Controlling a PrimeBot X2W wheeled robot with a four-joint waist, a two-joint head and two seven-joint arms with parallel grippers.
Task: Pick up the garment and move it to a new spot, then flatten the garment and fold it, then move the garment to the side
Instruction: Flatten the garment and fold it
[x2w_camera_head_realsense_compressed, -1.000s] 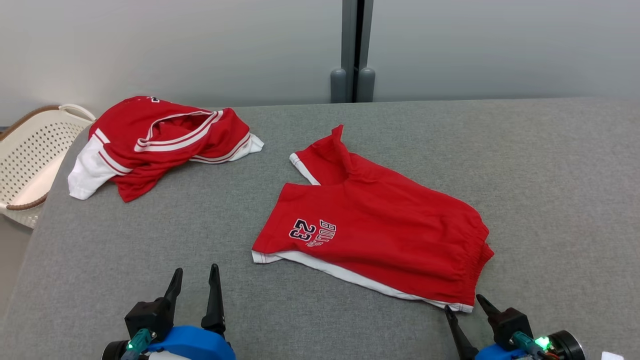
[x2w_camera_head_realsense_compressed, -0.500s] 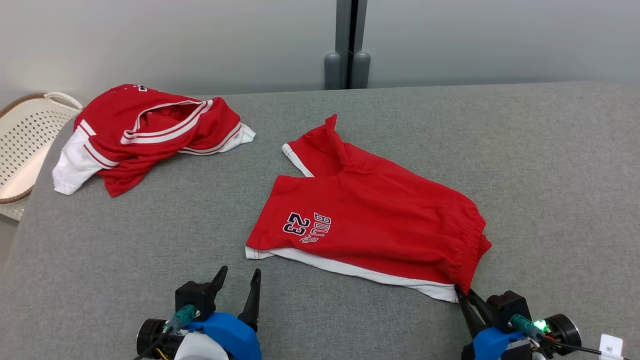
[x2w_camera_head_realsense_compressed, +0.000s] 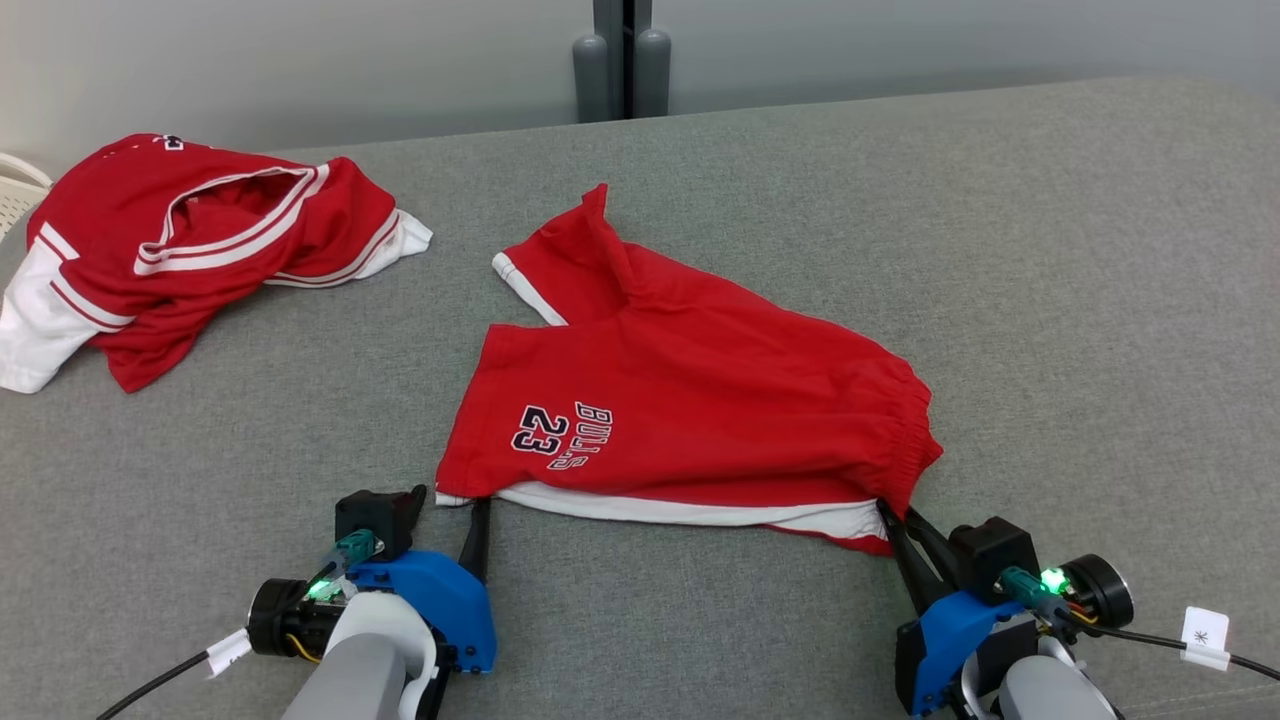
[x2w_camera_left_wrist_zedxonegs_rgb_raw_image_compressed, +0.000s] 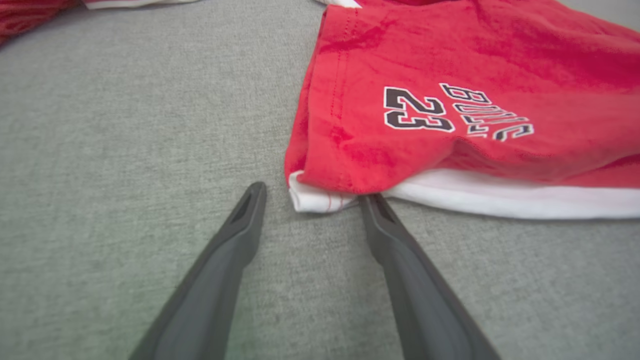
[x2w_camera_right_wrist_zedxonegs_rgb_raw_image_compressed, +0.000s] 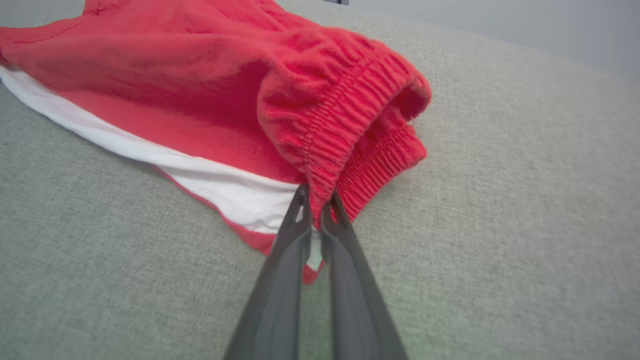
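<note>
The right gripper (x2w_camera_right_wrist_zedxonegs_rgb_raw_image_compressed: 317, 200) has its fingers pressed together on the near end of the waistband (x2w_camera_right_wrist_zedxonegs_rgb_raw_image_compressed: 350, 100), and the red elastic bunches up where they pinch it. The left gripper (x2w_camera_left_wrist_zedxonegs_rgb_raw_image_compressed: 314, 192) stands spread. The near left corner of the shorts (x2w_camera_head_realsense_compressed: 690, 400) lies between its tips, with one tip touching the white hem (x2w_camera_head_realsense_compressed: 650, 507) and the other resting on bare table just beside it.

The shorts lie mid-table, nearer the front edge than the back, with the waistband to the right and the leg openings to the left. The "23" print faces up near the left gripper. The near edge runs fairly straight from one gripper to the other. The far leg folds up into a peak that points toward the back edge.

To the right of the waistband, a wide stretch of grey table (x2w_camera_head_realsense_compressed: 1050, 300) runs out to the right side and back to the far edge. A narrower strip lies between the grippers and the front edge. A crumpled jersey (x2w_camera_head_realsense_compressed: 200, 240) sits at the back left corner, well apart from the shorts, with a band of grey between them.
</note>
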